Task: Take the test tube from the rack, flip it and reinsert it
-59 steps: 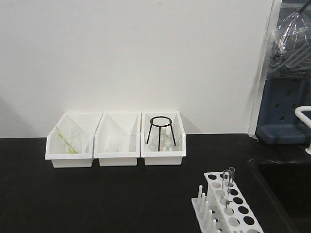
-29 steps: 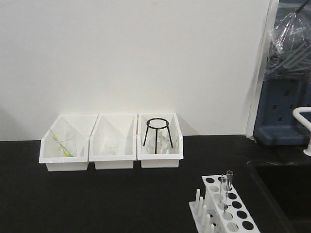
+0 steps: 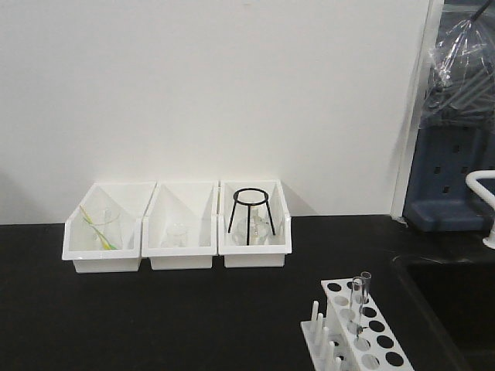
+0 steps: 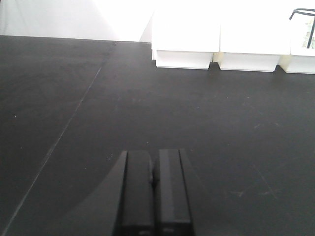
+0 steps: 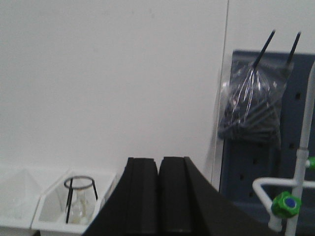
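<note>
The white rack stands at the front right of the black bench, pegs along its left side. A clear test tube stands upright in one of its holes, with a second glass tube close beside it. Neither gripper appears in the front view. In the left wrist view my left gripper hangs low over bare black bench, jaws pressed together with nothing between them. In the right wrist view my right gripper is raised and faces the white wall, jaws together and empty. The rack is out of both wrist views.
Three white open-front bins line the back wall; the right one holds a black tripod ring over a flask. A sink basin drops off right of the rack, with a white tap and a blue pegboard behind it.
The front view shifted between one second and half a second ago: bins and rack slid left and slightly down in frame. Since then nothing has moved in that view, but my right gripper has risen and is still moving.
</note>
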### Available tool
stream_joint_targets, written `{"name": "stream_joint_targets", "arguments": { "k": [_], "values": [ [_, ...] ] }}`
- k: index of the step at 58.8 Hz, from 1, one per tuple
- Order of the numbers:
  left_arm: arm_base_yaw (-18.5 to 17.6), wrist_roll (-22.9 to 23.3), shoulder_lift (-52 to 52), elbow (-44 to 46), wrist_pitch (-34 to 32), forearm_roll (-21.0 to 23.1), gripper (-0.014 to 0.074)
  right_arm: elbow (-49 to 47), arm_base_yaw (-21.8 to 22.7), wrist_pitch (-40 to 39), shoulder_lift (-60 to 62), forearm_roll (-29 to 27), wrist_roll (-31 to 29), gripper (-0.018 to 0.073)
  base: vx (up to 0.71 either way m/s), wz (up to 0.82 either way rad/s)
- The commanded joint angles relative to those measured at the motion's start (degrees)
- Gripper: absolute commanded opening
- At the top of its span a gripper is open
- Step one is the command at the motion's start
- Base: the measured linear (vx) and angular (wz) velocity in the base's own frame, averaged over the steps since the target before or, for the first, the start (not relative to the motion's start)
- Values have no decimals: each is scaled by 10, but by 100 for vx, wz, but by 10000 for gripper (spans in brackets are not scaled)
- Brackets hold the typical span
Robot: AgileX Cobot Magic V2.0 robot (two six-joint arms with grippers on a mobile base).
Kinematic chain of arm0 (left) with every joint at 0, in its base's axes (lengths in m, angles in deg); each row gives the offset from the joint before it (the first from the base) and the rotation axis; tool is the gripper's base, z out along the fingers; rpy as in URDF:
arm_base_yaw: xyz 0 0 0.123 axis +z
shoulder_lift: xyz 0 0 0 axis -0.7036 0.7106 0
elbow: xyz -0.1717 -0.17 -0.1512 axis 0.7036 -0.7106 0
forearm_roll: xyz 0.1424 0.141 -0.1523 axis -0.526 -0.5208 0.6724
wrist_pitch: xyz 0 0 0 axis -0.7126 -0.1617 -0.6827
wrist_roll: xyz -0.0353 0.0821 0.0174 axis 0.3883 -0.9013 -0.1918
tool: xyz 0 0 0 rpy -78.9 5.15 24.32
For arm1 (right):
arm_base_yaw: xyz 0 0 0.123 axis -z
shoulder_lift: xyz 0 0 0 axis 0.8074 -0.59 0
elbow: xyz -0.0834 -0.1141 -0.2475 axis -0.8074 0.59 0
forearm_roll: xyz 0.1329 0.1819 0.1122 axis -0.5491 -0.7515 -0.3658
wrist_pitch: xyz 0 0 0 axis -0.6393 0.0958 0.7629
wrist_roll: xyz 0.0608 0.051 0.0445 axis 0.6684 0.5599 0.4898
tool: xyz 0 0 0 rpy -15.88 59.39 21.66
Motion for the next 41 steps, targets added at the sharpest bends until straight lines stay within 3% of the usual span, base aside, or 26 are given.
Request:
{"name": "stream_joint_targets", "arguments": {
  "k": [1,14,23,32,41],
  "values": [
    [-3,0,-7,-1,-50,2,-6,-49,-1,-32,-90,0,-9,-8,0,0],
    [-3,0,-7,-1,-50,2,-6,-63,-1,-44,-174,-9,-4,3,0,0],
    [-3,0,-7,-1,-50,2,-6,-63,-1,-41,-178,-8,-5,74,0,0],
    [-3,0,-7,-1,-50,2,-6,-63,-1,-41,-178,-8,-5,248,0,0],
    [-3,0,-7,-1,-50,2,-6,-63,-1,-42,-178,-9,-5,559,0,0]
  ]
}}
